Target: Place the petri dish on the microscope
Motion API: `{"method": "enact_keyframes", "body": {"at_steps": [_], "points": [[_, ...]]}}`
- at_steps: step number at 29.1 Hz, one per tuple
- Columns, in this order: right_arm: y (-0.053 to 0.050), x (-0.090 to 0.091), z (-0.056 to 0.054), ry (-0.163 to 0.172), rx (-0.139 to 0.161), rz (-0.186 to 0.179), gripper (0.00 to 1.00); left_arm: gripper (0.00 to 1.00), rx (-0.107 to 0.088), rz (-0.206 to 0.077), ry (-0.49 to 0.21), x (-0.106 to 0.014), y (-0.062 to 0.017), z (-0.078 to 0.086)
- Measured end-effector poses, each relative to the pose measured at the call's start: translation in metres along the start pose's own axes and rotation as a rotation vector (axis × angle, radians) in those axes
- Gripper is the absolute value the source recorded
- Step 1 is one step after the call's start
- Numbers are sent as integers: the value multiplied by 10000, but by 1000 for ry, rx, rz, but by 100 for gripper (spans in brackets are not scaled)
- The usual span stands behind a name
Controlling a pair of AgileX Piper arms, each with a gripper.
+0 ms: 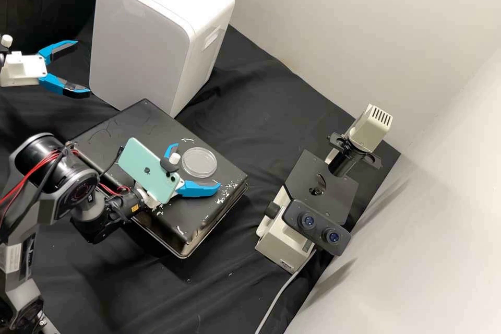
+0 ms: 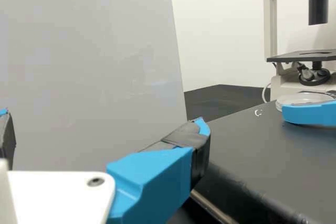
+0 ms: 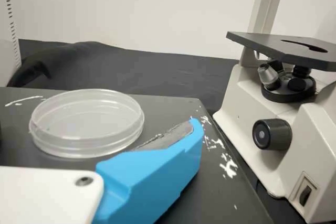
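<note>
A clear petri dish [image 1: 199,162] lies on a black raised platform [image 1: 141,128], left of the microscope [image 1: 292,229]. My right gripper [image 1: 194,167] is open and low over the platform, its blue fingers [image 1: 200,188] on either side of the dish. In the right wrist view the dish [image 3: 86,120] lies just beyond one blue finger [image 3: 157,166], with the microscope stage [image 3: 286,46] farther off. My left gripper [image 1: 78,69] hangs open and holds nothing at the far left, beside the white box. The left wrist view shows the dish [image 2: 302,98] and the microscope [image 2: 307,61] in the distance.
A tall white box [image 1: 156,31] stands behind the platform, close in front of the left gripper [image 2: 100,129]. The microscope's black stage [image 1: 326,185] is bare, with the eyepieces [image 1: 318,227] toward the front. White walls close off the right side. Black cloth covers the bench.
</note>
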Motion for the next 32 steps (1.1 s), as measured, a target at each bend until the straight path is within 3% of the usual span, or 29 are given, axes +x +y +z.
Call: {"method": "enact_keyframes", "body": {"at_steps": [16, 17, 32], "points": [[-84, 205, -29, 4, 8, 5, 100, 100, 0, 0, 0, 0, 0, 0], [-84, 205, -29, 4, 7, 5, 0, 100, 0, 0, 0, 0, 0, 0], [-103, 207, -20, 0, 6, -1, 0, 100, 0, 0, 0, 0, 0, 0]]}}
